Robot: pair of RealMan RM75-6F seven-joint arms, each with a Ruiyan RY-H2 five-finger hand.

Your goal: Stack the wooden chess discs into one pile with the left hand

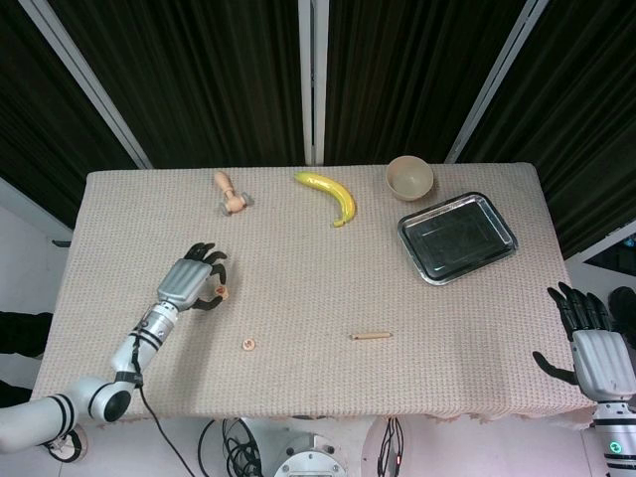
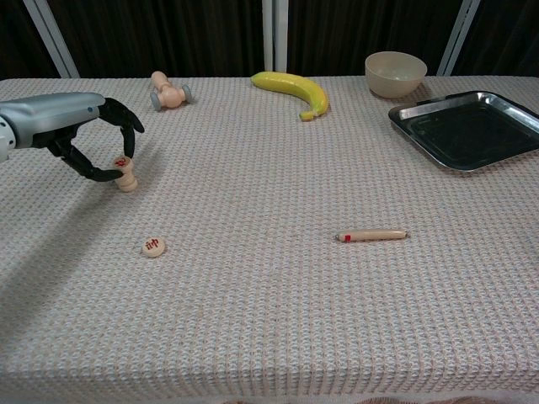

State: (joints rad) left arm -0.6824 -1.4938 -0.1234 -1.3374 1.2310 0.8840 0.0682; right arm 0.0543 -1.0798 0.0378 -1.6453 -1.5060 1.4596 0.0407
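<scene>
My left hand (image 2: 80, 135) (image 1: 189, 279) hovers over the table's left side and pinches a wooden chess disc (image 2: 123, 162) with a red mark. The disc is tilted and sits right on top of a small pile of discs (image 2: 128, 182) (image 1: 224, 293); I cannot tell if it has settled flat. Another disc (image 2: 153, 246) (image 1: 247, 345) lies alone on the cloth, nearer the front edge. My right hand (image 1: 594, 346) rests off the table's right front corner, fingers spread, holding nothing.
A wooden stick with a red band (image 2: 371, 235) lies mid-table. Along the far edge are a wooden peg toy (image 2: 168, 94), a banana (image 2: 295, 91) and a beige bowl (image 2: 395, 72). A metal tray (image 2: 421, 114) sits at the far right.
</scene>
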